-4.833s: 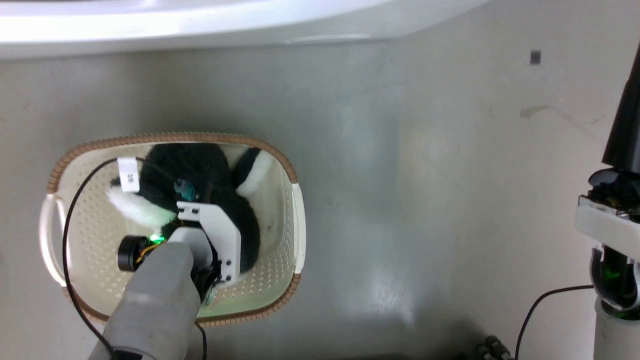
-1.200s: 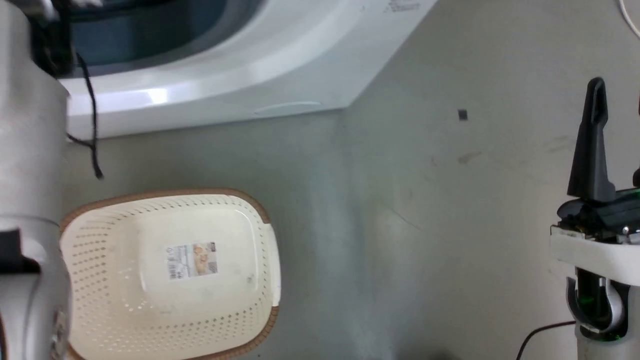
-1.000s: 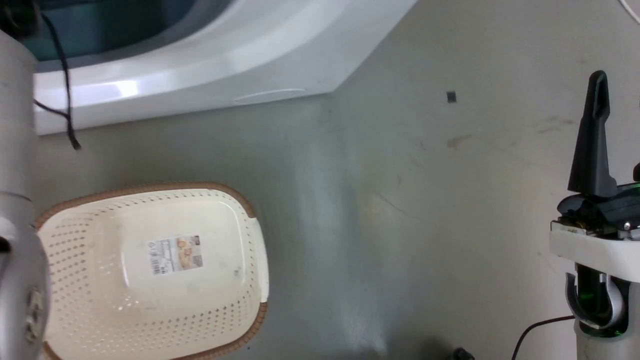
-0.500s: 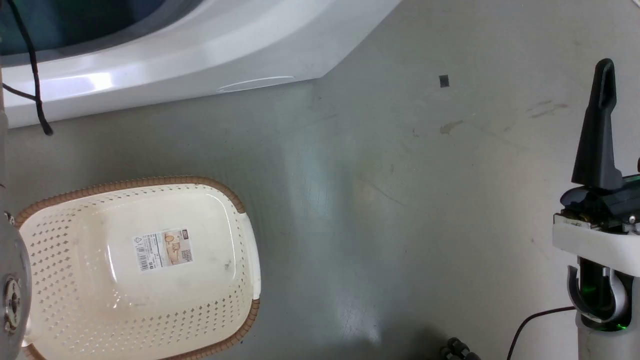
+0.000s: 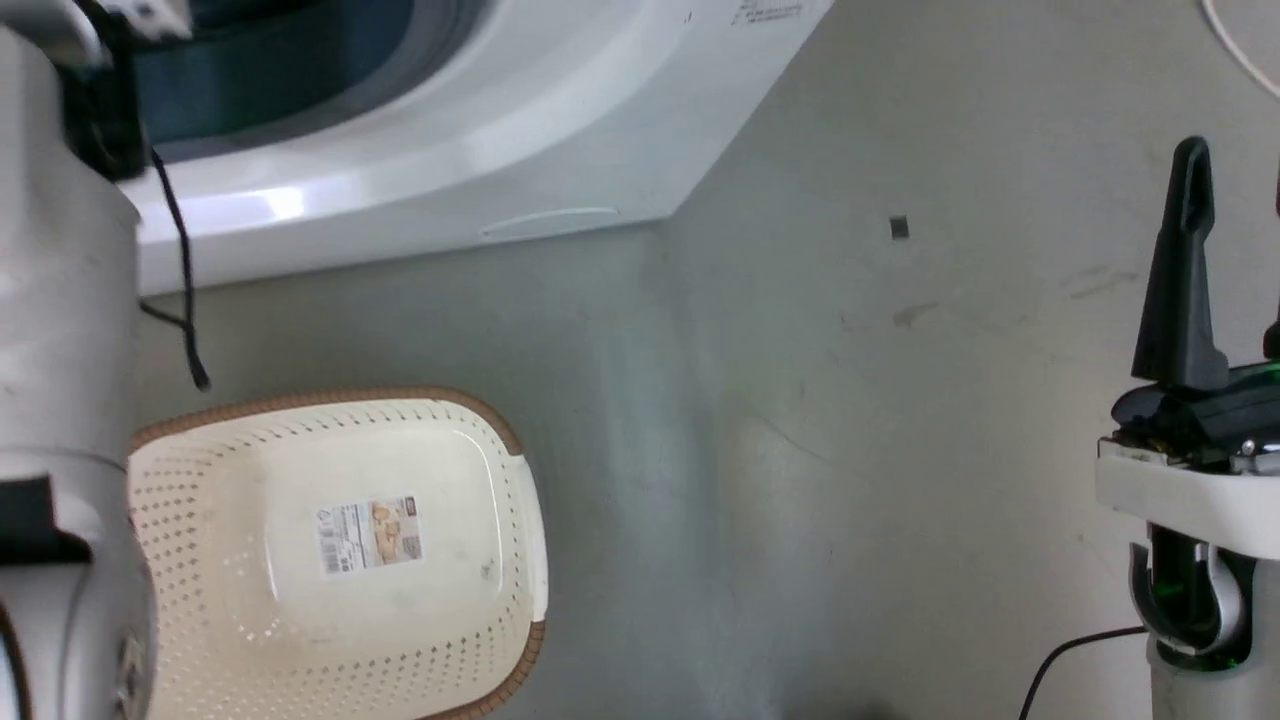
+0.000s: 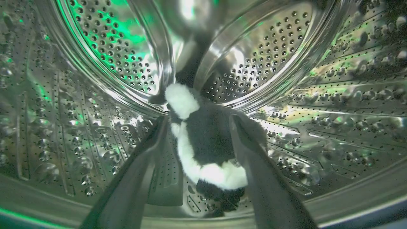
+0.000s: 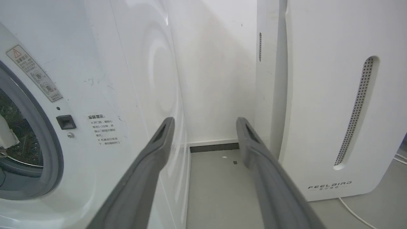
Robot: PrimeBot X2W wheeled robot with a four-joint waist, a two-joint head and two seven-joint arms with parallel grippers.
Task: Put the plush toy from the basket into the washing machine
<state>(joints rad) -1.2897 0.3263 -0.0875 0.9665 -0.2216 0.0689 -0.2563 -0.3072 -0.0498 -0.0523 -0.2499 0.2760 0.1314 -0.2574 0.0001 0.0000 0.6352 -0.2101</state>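
The left gripper reaches inside the washing machine, jaws spread wide. The plush toy lies loose between them, close against one. On the way out its fur could snag a jaw and get dragged along. The basket is empty, and the right gripper gapes idle.

Head view: the basket has its left end hidden behind the left forearm and its near rim cut by the bottom edge; print on its label is illegible. The right gripper has one finger cropped at the right edge.

Left wrist view: the plush toy has one flank hidden behind a finger of the left gripper; contact indeterminate.

Right wrist view: the washing machine is cut by the left edge; its sticker text is unreadable.
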